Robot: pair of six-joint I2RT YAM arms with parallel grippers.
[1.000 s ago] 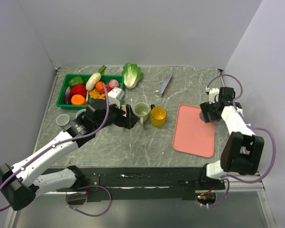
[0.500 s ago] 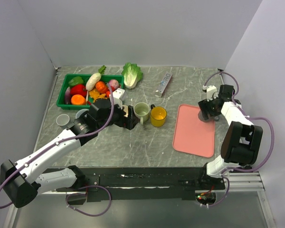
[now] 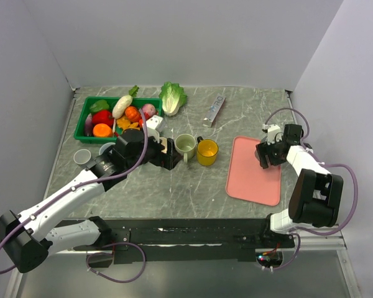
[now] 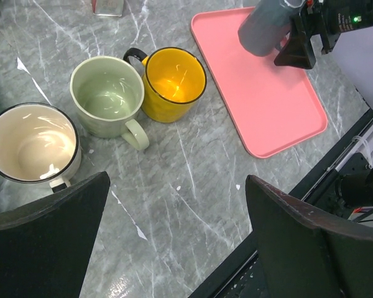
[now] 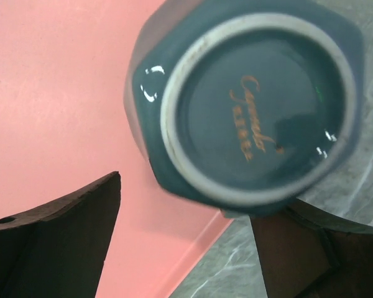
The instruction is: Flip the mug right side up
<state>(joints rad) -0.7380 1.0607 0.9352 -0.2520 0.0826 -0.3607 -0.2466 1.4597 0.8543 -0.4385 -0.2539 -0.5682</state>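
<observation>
Right tool [image 5: 196, 202] spread astride the upside-down grey mug [image 5: 255, 105] on the pink tray [image 5: 50, 93]; left tool [image 4: 176, 186] spread wide over the counter [image 4: 199, 155].

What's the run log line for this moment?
right gripper open around upside-down mug | mug at tray edge | left gripper open, empty

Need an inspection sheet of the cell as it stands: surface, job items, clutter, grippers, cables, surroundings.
Surface: grey marble table.
Job's things: dark mug, base facing the right wrist camera, not yet upright, at the far right corner of the pink tray.
Clutter: cream mug, green mug and yellow mug upright together; green bin of toy vegetables; lettuce.
Grippers: left gripper open, empty, above the table; right gripper open around the dark mug.
Cables: purple cables loop off both arms.
Surroundings: grey walls; nothing else seen.
</observation>
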